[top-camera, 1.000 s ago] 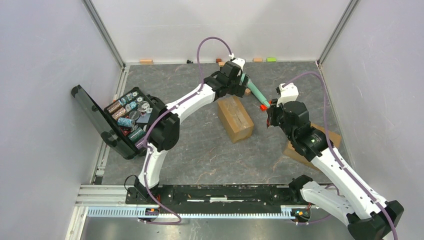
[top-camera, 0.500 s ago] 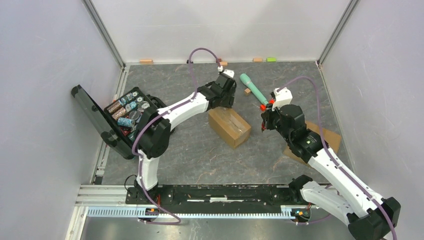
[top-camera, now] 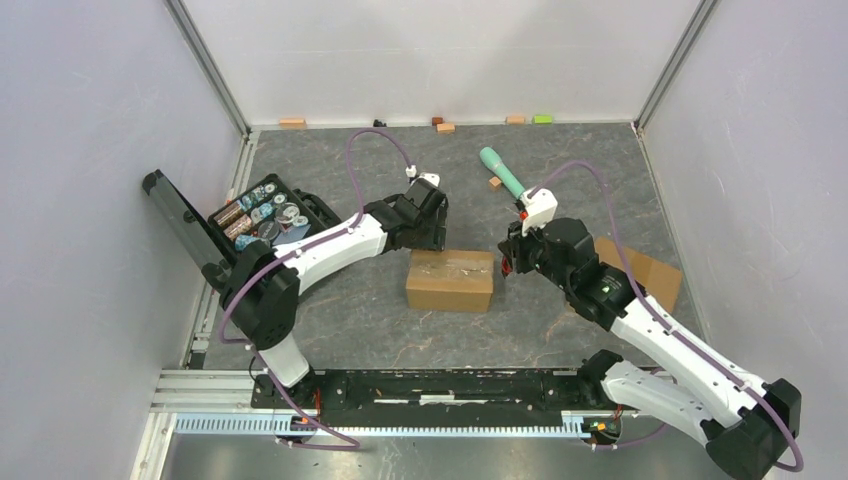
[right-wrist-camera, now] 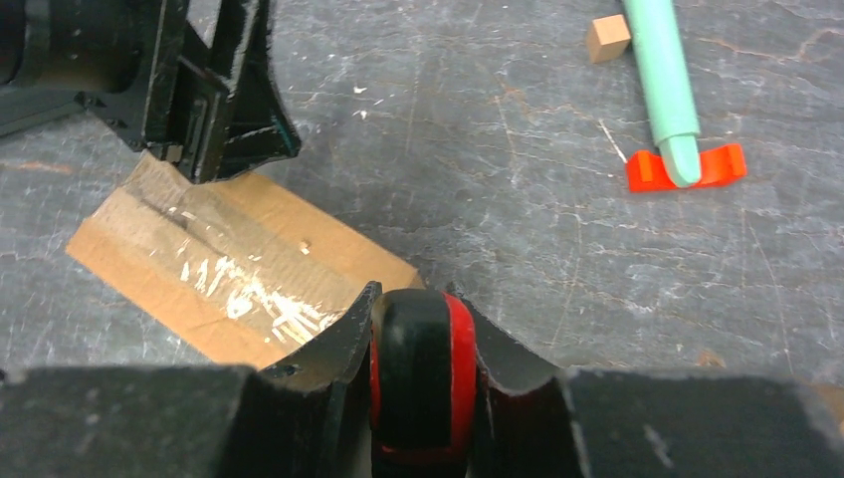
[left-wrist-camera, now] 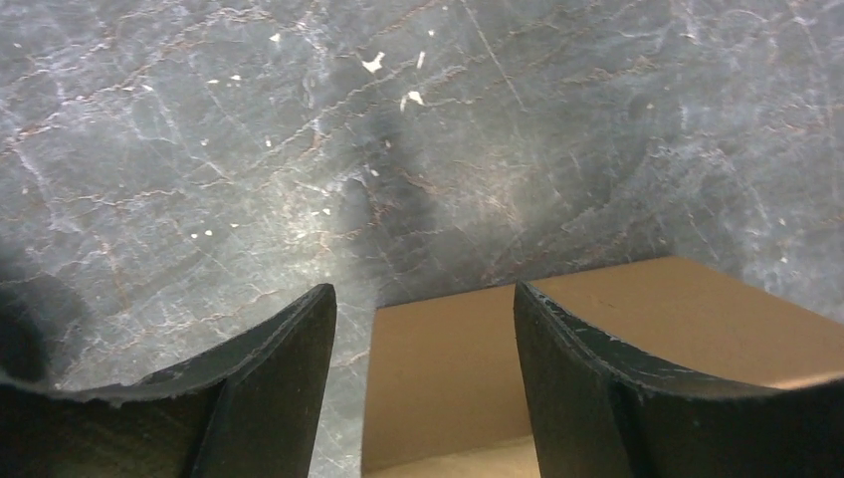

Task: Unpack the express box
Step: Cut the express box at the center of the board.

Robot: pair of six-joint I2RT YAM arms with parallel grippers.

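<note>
Grey marbled tabletop (top-camera: 400,330): left pincer (left-wrist-camera: 423,299) stands apart, a corner of the taped cardboard box (top-camera: 450,281) just below; right pincer (right-wrist-camera: 418,297) clamps a red-and-black tool (right-wrist-camera: 423,368). Unbraced, the box may skid.

The express box (top-camera: 450,280) is matt brown cardboard with a glossy, wrinkled strip of clear tape (right-wrist-camera: 229,279) on top. The desk (top-camera: 380,320) looks like dull grey veined stone, and the red-and-black tool (right-wrist-camera: 423,378) is glossy plastic.

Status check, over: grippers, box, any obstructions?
Left gripper, jaws open, at far left corner of brown cardboard box. Right gripper, jaws shut on red-and-black tool. Box taped shut. Teal cylinder lies apart, beyond.
</note>
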